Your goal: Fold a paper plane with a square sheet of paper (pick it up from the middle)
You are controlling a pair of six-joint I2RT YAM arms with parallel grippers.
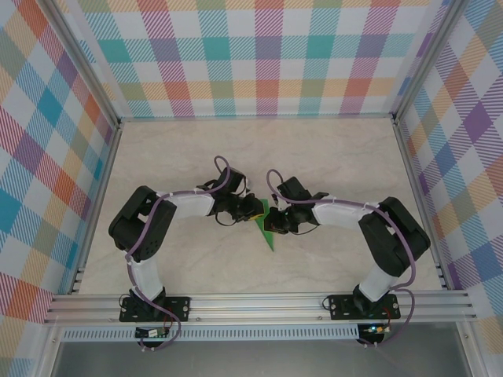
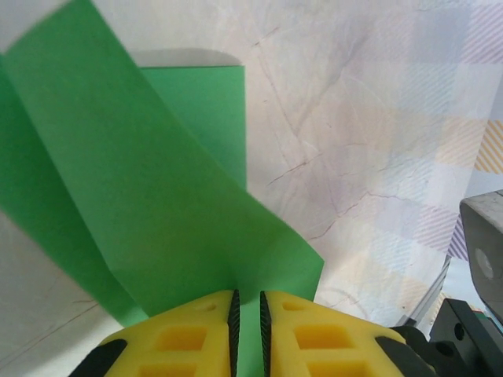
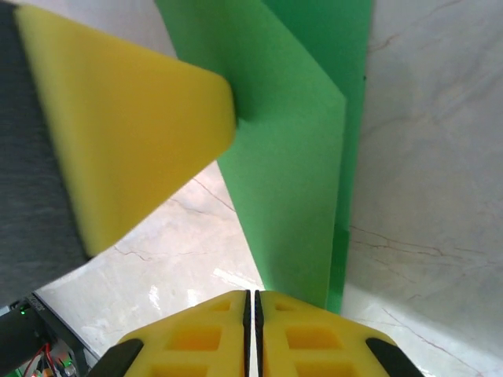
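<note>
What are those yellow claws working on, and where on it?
The left gripper is slightly open over the folded green paper at one edge. The right gripper has its jaws nearly shut at another edge; whether they grip it cannot be told.

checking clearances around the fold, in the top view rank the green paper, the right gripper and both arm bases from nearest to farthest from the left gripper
1. green paper: under the jaws of the left gripper, mid-table.
2. right gripper: just to the right, across the paper.
3. left arm's base and right arm's base: at the near edge on either side, too close to call.
</note>
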